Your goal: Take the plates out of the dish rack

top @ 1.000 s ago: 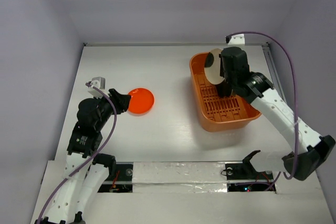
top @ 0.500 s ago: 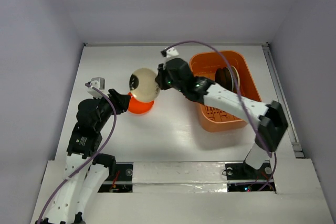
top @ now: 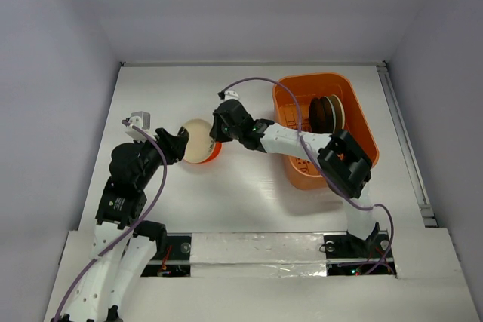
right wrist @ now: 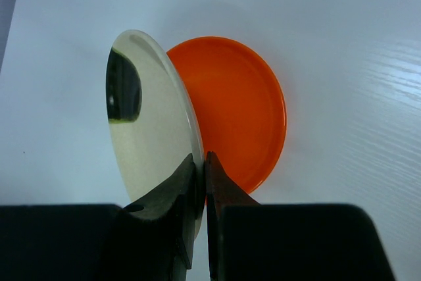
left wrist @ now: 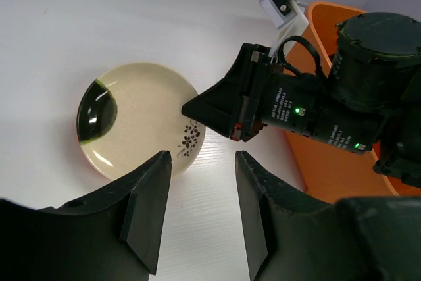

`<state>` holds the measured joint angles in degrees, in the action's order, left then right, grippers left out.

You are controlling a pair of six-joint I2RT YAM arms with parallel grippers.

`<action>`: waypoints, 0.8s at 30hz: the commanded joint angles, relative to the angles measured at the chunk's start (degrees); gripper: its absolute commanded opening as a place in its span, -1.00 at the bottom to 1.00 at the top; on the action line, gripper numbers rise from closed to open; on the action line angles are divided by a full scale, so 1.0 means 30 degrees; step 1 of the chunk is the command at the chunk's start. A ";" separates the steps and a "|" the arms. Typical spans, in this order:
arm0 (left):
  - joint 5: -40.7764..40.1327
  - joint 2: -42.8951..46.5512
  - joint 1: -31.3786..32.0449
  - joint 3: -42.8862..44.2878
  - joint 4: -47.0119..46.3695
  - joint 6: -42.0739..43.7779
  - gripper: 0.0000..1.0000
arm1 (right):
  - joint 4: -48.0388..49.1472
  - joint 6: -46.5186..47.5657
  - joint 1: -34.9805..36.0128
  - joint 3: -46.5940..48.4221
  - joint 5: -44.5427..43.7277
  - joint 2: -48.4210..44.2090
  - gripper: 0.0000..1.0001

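A second ago my right arm had the cream plate up at the rack; it has since swung across, and the right tool (top: 216, 138) now holds the cream plate (top: 196, 139) low over the red plate (right wrist: 237, 110), left of the middle of the tabletop (top: 249, 209). The jaws are nearly closed, pinching the cream plate's rim. In the right wrist view the cream plate sits at an angle to the red one, which lies flat. I cannot tell whether the two touch yet.

The left tool (left wrist: 202, 162) waits just beside the pair on the side toward the left edge, with its jaws spread wide and nothing between them.

The rack (top: 364, 130) sits near the far right corner, and three plates (top: 324, 113) stand on edge in its far end.

I judge this to be the second plate out, with release about due. I want the cream plate levelled and resting on the red one before I open, since a tilted drop could make it slide off. After that, three more trips to the rack should finish the job
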<state>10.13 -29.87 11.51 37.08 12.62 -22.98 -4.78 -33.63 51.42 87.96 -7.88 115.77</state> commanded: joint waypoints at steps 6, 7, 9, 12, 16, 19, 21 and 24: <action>0.0227 0.0112 -0.0115 0.0120 -0.0955 0.0073 -0.19 | 0.2558 -0.2618 -0.0001 0.0387 -0.0884 0.0816 -0.86; 0.0256 0.0112 -0.0115 0.0120 -0.0956 0.0073 -0.19 | 0.2617 -0.2822 -0.0001 0.0183 -0.1092 0.0787 -0.84; 0.0256 0.0083 -0.0115 0.0120 -0.0956 0.0073 -0.19 | 0.2617 -0.2941 -0.0001 0.0064 -0.1298 0.0787 -0.83; 0.0285 -0.0005 -0.0115 0.0120 -0.0956 0.0073 -0.19 | 0.2676 -0.3263 -0.0177 -0.0053 -0.1241 0.0787 -0.79; 0.0256 -0.0122 -0.0115 0.0120 -0.0956 0.0073 -0.19 | 0.2384 -0.3352 -0.0177 -0.0200 -0.1299 0.0816 -0.58; 0.0256 -0.0210 -0.0115 0.0121 -0.0926 0.0073 -0.19 | 0.1743 -0.3293 -0.0177 -0.0054 -0.1300 0.1020 -0.50; 0.0169 -0.0269 -0.0115 0.0120 -0.0955 0.0073 -0.19 | 0.1622 -0.3176 -0.0177 -0.0053 -0.1212 0.1109 -0.49; 0.0168 -0.0239 -0.0115 0.0120 -0.0927 0.0073 -0.19 | 0.1621 -0.3118 -0.0177 -0.0287 -0.1182 0.1051 -0.43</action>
<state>10.33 -30.52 11.51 37.08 12.62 -22.98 -1.43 -42.52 50.96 87.26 -10.35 119.52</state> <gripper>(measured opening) 0.403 0.273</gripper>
